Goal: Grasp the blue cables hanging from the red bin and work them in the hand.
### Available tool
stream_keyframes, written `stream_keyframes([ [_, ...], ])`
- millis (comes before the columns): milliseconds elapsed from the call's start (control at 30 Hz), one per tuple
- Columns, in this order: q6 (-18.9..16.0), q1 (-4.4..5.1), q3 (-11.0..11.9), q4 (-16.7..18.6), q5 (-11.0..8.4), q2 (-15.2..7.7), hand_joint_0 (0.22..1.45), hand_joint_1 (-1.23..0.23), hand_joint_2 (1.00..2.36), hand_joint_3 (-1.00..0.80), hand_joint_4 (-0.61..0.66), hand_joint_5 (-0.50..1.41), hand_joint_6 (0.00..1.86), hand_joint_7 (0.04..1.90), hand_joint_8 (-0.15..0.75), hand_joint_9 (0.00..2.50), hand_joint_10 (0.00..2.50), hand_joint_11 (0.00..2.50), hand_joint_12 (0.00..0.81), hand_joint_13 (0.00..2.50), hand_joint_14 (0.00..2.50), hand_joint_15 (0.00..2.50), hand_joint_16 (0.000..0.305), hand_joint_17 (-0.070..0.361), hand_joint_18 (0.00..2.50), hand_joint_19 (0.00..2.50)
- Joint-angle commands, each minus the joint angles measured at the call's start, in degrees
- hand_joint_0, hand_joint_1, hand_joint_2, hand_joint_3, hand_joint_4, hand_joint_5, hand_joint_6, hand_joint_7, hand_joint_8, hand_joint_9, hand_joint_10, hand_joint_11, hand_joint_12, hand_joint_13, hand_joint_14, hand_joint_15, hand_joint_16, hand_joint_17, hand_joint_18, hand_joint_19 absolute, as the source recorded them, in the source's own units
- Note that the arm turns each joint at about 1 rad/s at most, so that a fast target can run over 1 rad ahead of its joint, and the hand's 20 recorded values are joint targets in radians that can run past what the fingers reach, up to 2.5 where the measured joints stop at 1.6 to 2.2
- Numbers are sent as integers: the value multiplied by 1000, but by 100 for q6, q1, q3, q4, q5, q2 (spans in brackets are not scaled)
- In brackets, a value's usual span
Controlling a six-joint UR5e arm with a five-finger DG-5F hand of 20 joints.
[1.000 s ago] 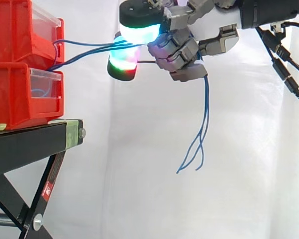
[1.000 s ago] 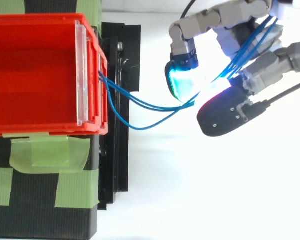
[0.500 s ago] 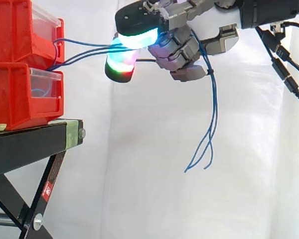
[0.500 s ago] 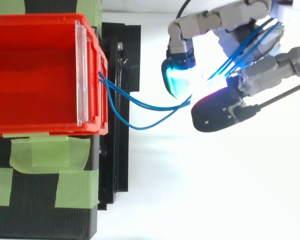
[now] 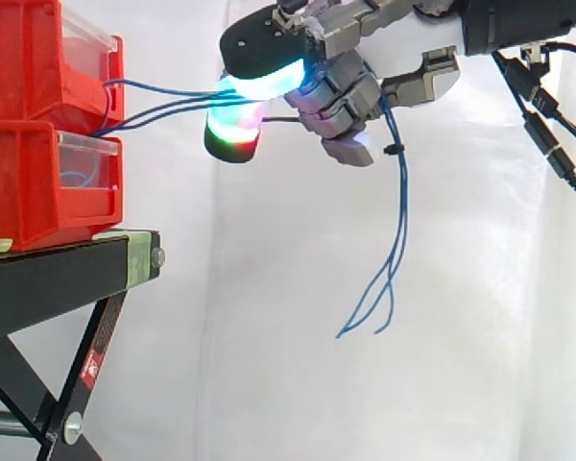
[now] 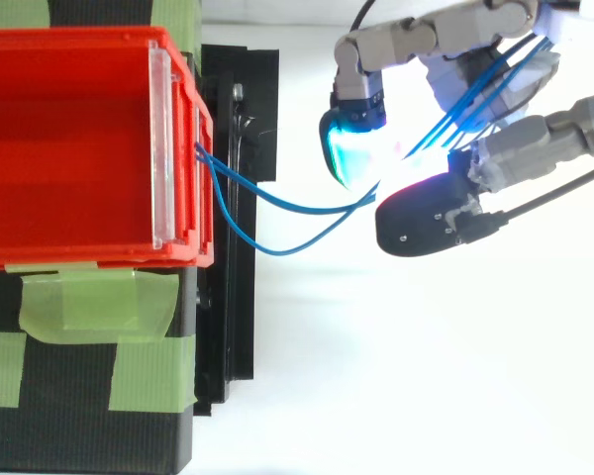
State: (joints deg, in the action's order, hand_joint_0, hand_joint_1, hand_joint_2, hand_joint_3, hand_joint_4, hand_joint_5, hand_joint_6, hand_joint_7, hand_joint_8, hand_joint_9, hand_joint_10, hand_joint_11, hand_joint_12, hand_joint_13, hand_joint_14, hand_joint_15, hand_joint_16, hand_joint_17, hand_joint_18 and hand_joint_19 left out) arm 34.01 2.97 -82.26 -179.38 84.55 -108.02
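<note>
Item: blue cables (image 6: pixel 480 94), strung from the front of the upper red bin (image 5: pixel 29 58) to the hand (image 5: pixel 341 91), tails dangling below it. Fingers: curled round the bundle, holding. Handling (slack looks modest): I'd roll the strands gently, without tugging.

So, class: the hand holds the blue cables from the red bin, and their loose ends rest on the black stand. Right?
No. The side view shows the loose ends of the blue cables hanging free below the hand, off the black stand. Rest correct.
</note>
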Motion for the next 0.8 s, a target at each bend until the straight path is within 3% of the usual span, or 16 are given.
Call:
stream_keyframes([
  [0, 0, -7, 0, 0, 0, 0, 956, -693, 1224, 194, 125, 300, 1, 1478, 426, 490, 2500, 2500, 458, 548, 2500, 2122, 57, 129, 1015, 1135],
  [200, -9, 2, 0, 17, 0, 0, 922, -714, 1287, 150, 80, 165, 130, 1403, 421, 335, 2500, 2500, 463, 411, 2500, 2066, 60, 135, 903, 1090],
  [767, -9, -7, 0, 44, 0, 0, 957, -745, 1237, 159, 43, 42, 132, 1341, 413, 167, 2500, 2500, 452, 233, 2500, 1996, 58, 131, 818, 1171],
])
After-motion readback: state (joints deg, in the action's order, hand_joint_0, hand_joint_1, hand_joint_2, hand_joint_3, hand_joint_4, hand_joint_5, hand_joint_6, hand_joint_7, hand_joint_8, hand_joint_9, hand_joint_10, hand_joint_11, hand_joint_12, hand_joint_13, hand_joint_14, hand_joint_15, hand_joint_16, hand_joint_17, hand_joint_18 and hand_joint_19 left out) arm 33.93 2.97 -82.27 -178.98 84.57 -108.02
